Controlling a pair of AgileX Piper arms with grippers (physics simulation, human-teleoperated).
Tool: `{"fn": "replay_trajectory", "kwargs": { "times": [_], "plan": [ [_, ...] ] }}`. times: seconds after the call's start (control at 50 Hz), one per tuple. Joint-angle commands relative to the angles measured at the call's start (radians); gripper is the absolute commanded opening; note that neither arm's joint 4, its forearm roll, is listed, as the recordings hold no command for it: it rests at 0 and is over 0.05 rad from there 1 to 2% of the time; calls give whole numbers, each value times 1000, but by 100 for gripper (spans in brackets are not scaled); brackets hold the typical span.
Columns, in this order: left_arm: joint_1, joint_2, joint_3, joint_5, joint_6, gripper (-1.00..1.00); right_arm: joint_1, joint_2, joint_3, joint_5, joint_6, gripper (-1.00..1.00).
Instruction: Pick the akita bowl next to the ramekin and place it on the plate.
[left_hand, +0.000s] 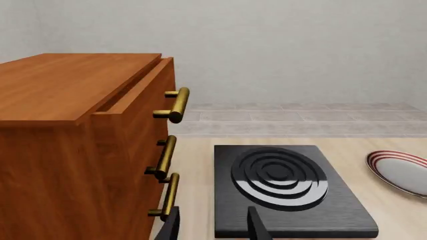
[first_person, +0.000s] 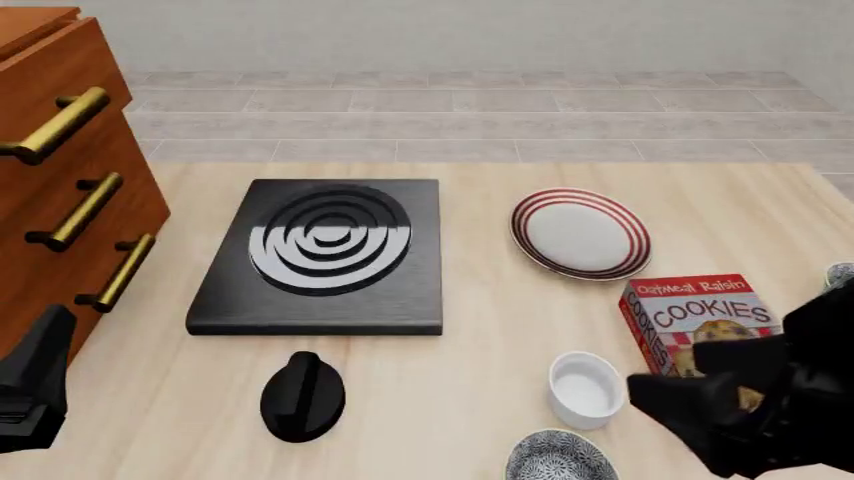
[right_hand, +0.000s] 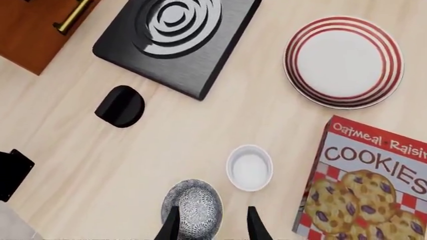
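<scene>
Right gripper (right_hand: 210, 222) fingers apart, hovering over speckled bowl (right_hand: 192, 207) just beside the ramekin (right_hand: 249, 167), cookie box (right_hand: 363, 185) on ramekin's other side, plate (right_hand: 344, 61) beyond.

the right gripper (right_hand: 212, 225) points steeply down, its two dark fingers (right_hand: 171, 226) spread apart with nothing between them. the left gripper (left_hand: 212, 226) points level and forward, fingers likewise parted. the left arm (first_person: 32, 385) sits low at the near left.
</scene>
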Motion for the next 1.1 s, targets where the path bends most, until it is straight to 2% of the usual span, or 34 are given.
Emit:
{"fn": "replay_trajectory", "kwargs": {
  "times": [0.02, 0.28, 0.88, 1.1],
  "plan": [
    [0, 0, 0, 0, 0, 100, 2, 23, 30, -26, 3, 100],
    [0, 0, 0, 0, 0, 100, 15, 66, 45, -54, -10, 100],
    [0, 0, 0, 0, 0, 100, 59, 145, 100, -149, 15, 100],
    [0, 0, 0, 0, 0, 100, 65, 178, 134, -200, 7, 100]
  ]
}}
